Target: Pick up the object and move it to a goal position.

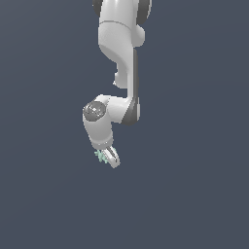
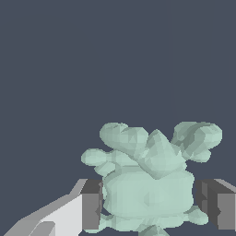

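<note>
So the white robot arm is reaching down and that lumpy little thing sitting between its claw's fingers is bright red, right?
Not quite: the lumpy little thing is pale mint green, not red. The wrist view shows it close up, sitting between the claw's dark-tipped fingers. The exterior view shows the same green speck at the tip of the white robot arm as it reaches down.

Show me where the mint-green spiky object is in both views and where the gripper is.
object [image 1: 101, 156], exterior view: its spiky body beside the fingers.
object [image 2: 147, 193], wrist view: its broad lower lump.
gripper [image 2: 150, 205], wrist view: midway between the two dark fingertip pads, on the object that fills the gap.
</note>
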Controlling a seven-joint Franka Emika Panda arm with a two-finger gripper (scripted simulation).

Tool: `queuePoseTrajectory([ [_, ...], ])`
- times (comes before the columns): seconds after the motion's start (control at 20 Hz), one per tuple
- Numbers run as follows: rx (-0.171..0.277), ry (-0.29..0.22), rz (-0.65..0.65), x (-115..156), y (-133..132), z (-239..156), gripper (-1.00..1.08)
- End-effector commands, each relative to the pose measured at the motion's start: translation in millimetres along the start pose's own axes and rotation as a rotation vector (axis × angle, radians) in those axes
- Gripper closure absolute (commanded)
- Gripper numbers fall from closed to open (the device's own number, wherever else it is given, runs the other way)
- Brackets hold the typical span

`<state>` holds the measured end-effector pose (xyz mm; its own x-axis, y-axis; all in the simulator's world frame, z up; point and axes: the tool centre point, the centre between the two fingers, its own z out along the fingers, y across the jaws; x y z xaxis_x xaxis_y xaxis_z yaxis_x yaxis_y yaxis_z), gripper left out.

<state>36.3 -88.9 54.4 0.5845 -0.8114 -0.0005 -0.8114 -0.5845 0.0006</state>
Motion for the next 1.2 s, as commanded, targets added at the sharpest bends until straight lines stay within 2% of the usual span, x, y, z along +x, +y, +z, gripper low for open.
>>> queuePoseTrajectory([
  [0.0,0.000,0.001,0.001,10,-1,-7,1.08],
  [0.65,0.000,0.001,0.000,80,-9,-55,1.08],
  [1.15,0.000,0.001,0.000,106,-13,-71,1.08],
])
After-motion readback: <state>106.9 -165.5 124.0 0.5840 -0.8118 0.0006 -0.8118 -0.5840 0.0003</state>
